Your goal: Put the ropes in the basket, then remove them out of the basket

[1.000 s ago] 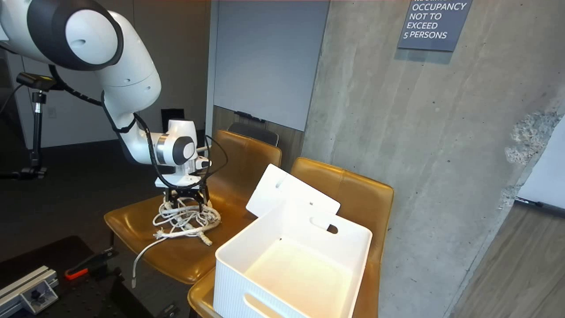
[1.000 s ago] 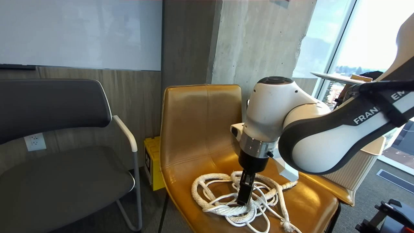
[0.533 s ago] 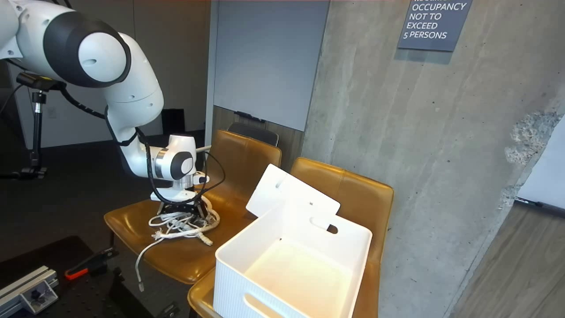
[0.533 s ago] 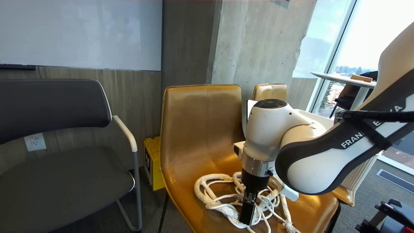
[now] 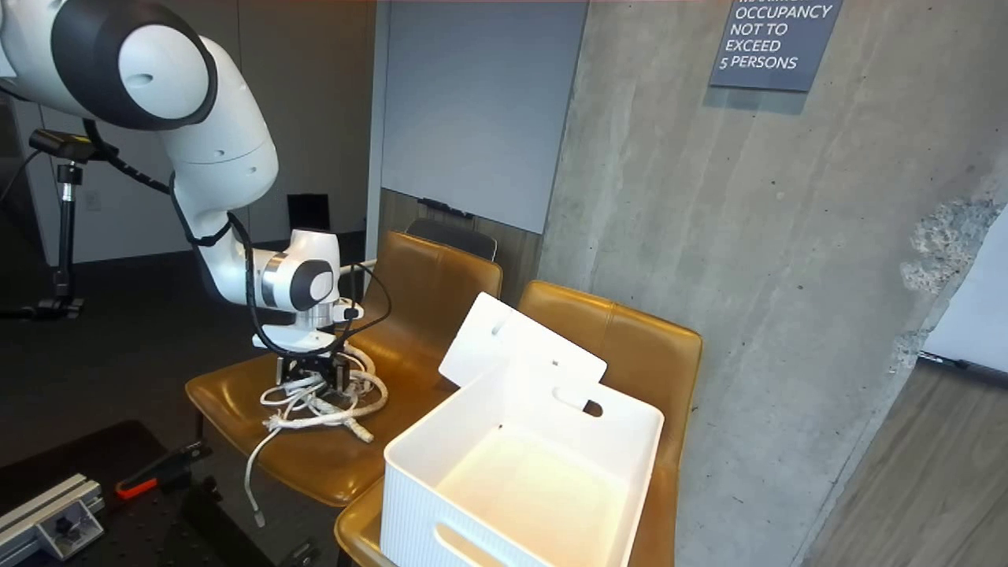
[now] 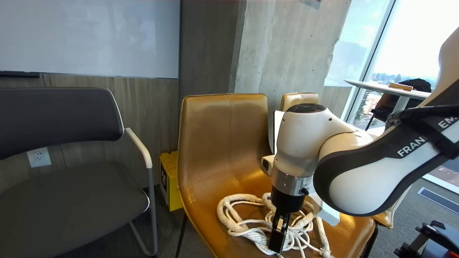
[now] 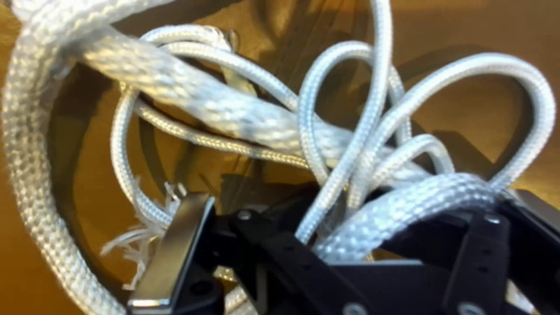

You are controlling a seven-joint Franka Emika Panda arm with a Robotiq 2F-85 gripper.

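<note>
The ropes (image 7: 227,109), a tangle of thick and thin off-white braided cords, lie looped on the seat of a tan-brown leather-look chair (image 5: 339,465), one thin end (image 5: 257,516) hanging over its edge in an exterior view. My Robotiq gripper (image 5: 313,376) points down into the tangle; in the wrist view I see its fingers (image 7: 175,253) spread, with loops of cord running between them. The white plastic bin (image 5: 413,504), outside which the ropes lie, stands on the neighbouring chair (image 5: 630,342), a flat white flap (image 5: 520,339) rising at its rim.
</note>
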